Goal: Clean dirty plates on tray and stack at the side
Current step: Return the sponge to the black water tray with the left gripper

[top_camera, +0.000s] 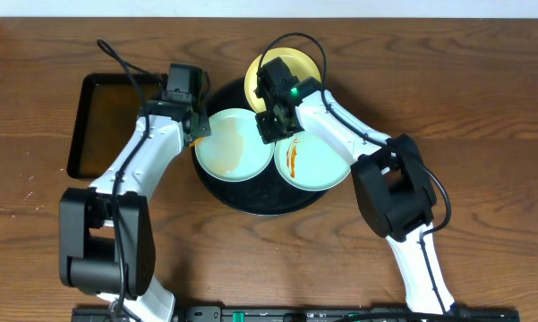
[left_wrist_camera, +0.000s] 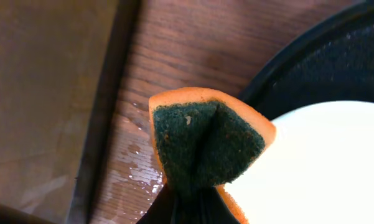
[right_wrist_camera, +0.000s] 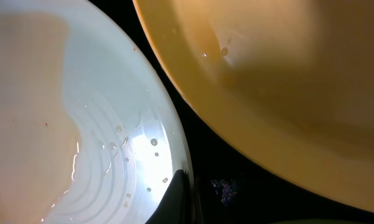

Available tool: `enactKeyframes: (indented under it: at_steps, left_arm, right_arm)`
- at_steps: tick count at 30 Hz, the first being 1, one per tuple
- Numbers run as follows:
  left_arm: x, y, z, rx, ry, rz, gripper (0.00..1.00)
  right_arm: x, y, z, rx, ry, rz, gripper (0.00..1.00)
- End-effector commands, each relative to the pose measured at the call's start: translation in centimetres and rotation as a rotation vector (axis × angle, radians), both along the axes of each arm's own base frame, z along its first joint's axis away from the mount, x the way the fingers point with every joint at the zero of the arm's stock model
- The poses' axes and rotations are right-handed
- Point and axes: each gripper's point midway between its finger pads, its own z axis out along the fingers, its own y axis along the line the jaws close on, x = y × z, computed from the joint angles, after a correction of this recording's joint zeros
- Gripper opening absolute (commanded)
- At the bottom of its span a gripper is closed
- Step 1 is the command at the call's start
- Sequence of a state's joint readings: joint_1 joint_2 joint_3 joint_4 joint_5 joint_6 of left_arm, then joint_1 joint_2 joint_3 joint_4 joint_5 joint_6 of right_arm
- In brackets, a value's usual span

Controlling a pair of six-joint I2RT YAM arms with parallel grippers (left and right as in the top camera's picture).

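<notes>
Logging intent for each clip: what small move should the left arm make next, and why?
Probably lift the sponge away from the left mint plate and over to the tray. The left gripper pinches the sponge right at that plate's rim, and a brownish film covers the plate. The right gripper, shut, sits at the opposite rim, seemingly steadying the plate.

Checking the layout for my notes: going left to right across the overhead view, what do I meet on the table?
rectangular tray → sponge → left green plate → right green plate
</notes>
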State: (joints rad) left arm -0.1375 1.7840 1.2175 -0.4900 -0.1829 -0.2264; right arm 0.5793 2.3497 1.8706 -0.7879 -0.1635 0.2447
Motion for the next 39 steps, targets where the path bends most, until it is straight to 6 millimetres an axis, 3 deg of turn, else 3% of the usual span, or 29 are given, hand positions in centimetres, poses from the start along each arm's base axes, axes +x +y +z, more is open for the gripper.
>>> enactKeyframes:
  at_steps: [1, 7, 13, 21, 26, 31, 39]
  left_arm:
    - [1.0, 0.5, 2.0, 0.026, -0.054, -0.001, 0.08]
    - [1.0, 1.6, 2.0, -0.018, -0.064, 0.076, 0.08]
    - [1.0, 0.2, 2.3, -0.192, -0.063, 0.034, 0.07]
    - [1.0, 0.7, 4.7, -0.302, -0.114, 0.035, 0.07]
    - [0.8, 3.1, 6.4, -0.299, -0.159, 0.084, 0.07]
    - [-0.9, 5.2, 5.4, -0.297, -0.091, 0.150, 0.08]
    - [-1.8, 11.9, 5.5, -0.297, -0.132, 0.353, 0.08]
  right_arm:
    - [-0.4, -0.3, -0.8, -0.040, 0.003, 0.004, 0.01]
    - [-0.4, -0.3, -0.8, -0.040, 0.003, 0.004, 0.01]
    - [-0.4, -0.3, -0.8, -0.040, 0.003, 0.004, 0.01]
    - [-0.4, -0.3, -0.8, -0.039, 0.001, 0.004, 0.01]
    - [-0.3, -0.2, -0.8, -0.036, -0.003, 0.004, 0.01]
    - [-0.1, 0.0, -0.7, -0.026, -0.009, 0.005, 0.01]
    - [-0.5, 1.1, 0.4, 0.032, 0.011, 0.027, 0.01]
